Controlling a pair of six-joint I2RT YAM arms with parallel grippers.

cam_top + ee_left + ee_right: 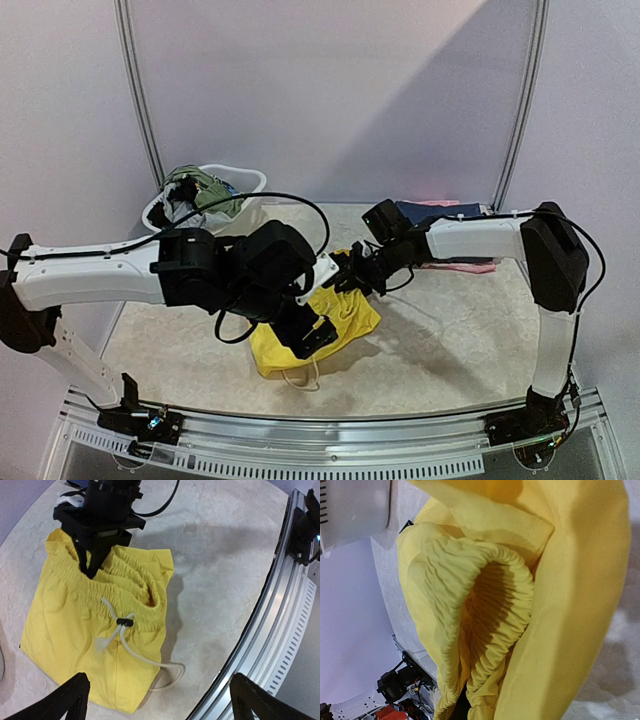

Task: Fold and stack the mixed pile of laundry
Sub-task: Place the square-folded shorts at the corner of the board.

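Observation:
Bright yellow shorts (345, 312) with a white drawstring (131, 650) lie on the table's near middle. My right gripper (92, 569) is shut on their elastic waistband (507, 605), pinching it at the far edge; in the right wrist view yellow cloth hides the fingers. My left gripper (162, 702) hovers wide open above the shorts' near hem and the loose drawstring loop, holding nothing. One fingertip (72, 695) is over the yellow cloth, the other over the table rail. More of the laundry pile (200, 190), green and grey pieces, sits in the tub.
A white plastic tub (245, 180) stands at the back left. Folded navy (440, 211) and pink (462, 266) garments lie at the back right, beside the right arm. A metal rail (280, 610) runs along the table's near edge.

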